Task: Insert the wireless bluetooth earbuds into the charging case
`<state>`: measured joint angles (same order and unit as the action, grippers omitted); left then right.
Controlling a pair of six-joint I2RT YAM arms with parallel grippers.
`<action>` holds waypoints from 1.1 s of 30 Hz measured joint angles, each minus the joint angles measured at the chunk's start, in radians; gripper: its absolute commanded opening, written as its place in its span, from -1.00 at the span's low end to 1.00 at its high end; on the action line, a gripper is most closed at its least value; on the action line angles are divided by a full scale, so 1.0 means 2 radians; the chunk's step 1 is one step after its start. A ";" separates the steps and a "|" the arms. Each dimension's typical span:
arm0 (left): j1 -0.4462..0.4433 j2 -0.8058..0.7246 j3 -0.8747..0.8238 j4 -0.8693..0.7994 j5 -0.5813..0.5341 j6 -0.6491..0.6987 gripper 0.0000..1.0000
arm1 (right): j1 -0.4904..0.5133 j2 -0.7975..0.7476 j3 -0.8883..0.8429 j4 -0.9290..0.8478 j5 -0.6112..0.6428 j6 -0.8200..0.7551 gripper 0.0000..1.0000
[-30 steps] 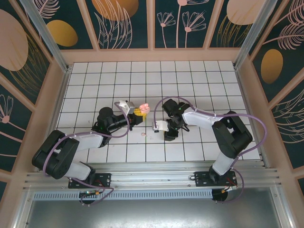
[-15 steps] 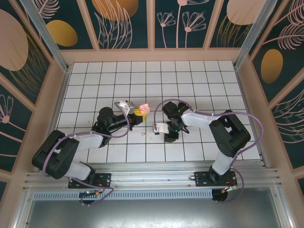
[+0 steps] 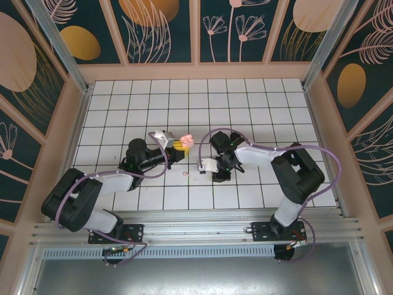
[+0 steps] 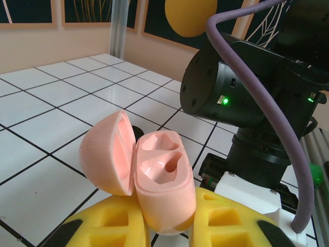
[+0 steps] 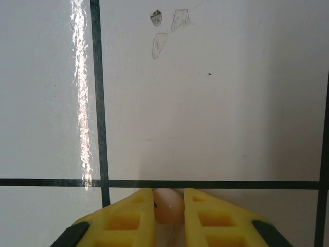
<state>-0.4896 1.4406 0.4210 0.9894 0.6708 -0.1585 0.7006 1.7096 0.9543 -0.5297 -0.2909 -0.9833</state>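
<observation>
Walls (image 3: 196, 72) of pale wood hem the tiled table (image 3: 245, 104) on three sides, and the rail (image 3: 184, 224) carrying both arm bases closes the near edge. The far half of the grid lies open. Both arms work mid-table, near each other but apart. The left gripper (image 4: 164, 218) is clamped on the pink charging case (image 4: 162, 180), which stands lengthwise out of the yellow fingers (image 4: 110, 226), its lid (image 4: 105, 154) swung open to one side and its two wells facing up. The right gripper (image 5: 168, 211) hangs low over a tile, pinching a pale pink earbud (image 5: 167, 203). Just its rounded end peeks out, so I cannot tell its axis.
</observation>
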 measured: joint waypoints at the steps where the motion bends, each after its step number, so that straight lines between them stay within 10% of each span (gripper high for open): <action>1: 0.000 0.000 0.000 -0.001 0.000 0.000 -0.87 | 0.000 -0.002 -0.001 0.002 0.001 0.001 -0.72; 33: -0.040 0.055 0.061 0.031 -0.002 0.000 -0.90 | -0.167 -0.283 -0.220 0.418 -0.210 0.322 -0.78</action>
<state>-0.5690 1.5501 0.5423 1.0519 0.6670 -0.1585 0.3676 1.1431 0.5152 0.3065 -0.7101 -0.3401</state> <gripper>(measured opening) 0.178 0.111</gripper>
